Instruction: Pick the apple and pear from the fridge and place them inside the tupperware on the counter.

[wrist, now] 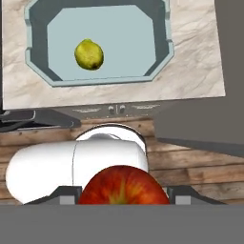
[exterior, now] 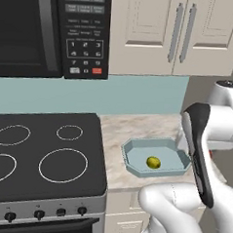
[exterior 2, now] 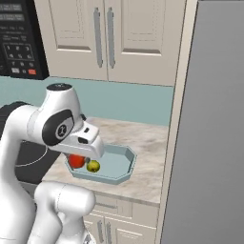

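Observation:
My gripper [wrist: 124, 196] is shut on the glossy red apple [wrist: 123, 187], which sits between the two dark fingertips at the bottom of the hand view. From the right base view the apple [exterior 2: 76, 160] hangs under the white hand at the left end of the light blue tupperware [exterior 2: 125, 164]. The yellow-green pear [exterior: 153, 162] lies inside the tupperware [exterior: 136, 150], on its floor [wrist: 133, 43], just right of the apple [exterior 2: 93, 166]. The tray rests on the beige marbled counter [exterior: 137, 127]. The grey fridge [exterior 2: 209, 143] rises at the right.
A black glass stovetop [exterior: 43, 153] adjoins the counter on the left, with a microwave [exterior: 50, 31] above it. Cream wall cabinets [exterior 2: 105, 38] hang over the counter. My own white arm [exterior: 204, 153] covers the tray's right end in the left base view.

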Available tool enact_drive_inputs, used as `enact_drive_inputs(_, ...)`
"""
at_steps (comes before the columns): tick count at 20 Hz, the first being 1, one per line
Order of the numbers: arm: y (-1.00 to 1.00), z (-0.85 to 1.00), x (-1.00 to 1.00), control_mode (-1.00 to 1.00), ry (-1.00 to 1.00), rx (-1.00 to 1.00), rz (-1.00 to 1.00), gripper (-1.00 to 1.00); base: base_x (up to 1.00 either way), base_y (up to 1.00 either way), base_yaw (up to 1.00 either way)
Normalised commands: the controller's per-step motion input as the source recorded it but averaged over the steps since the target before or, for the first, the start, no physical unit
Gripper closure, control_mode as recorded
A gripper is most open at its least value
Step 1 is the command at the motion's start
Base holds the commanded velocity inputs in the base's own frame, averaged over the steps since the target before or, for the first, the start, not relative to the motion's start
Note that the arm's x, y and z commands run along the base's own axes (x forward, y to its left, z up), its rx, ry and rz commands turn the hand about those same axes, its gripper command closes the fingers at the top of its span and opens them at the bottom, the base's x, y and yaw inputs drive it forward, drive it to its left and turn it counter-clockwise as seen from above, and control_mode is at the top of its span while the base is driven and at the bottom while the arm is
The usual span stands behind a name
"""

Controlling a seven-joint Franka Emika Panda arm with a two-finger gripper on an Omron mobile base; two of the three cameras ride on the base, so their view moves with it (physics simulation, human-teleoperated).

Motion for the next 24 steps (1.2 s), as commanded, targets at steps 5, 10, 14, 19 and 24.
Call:
enact_drive_inputs(5,-0.14,-0.48,0.24,-1.00,0.00,-0.01,0.00,1.00,0.00,0.00,0.00)
enact_drive_inputs(10,-0.10,-0.35,0.57,-1.00,0.00,-0.01,-0.01,1.00,0.00,0.00,0.00)
enact_drive_inputs(14,-0.06,-0.26,0.55,-1.00,0.02,0.00,0.00,1.00,0.00,0.00,0.00)
enact_drive_inputs(19,-0.05,-0.30,0.42,-1.00,0.04,0.00,0.00,1.00,0.00,0.00,0.00)
enact_drive_inputs(24,-0.04,-0.37,0.39,-1.00,0.12,0.00,0.00,1.00,0.00,0.00,0.00)
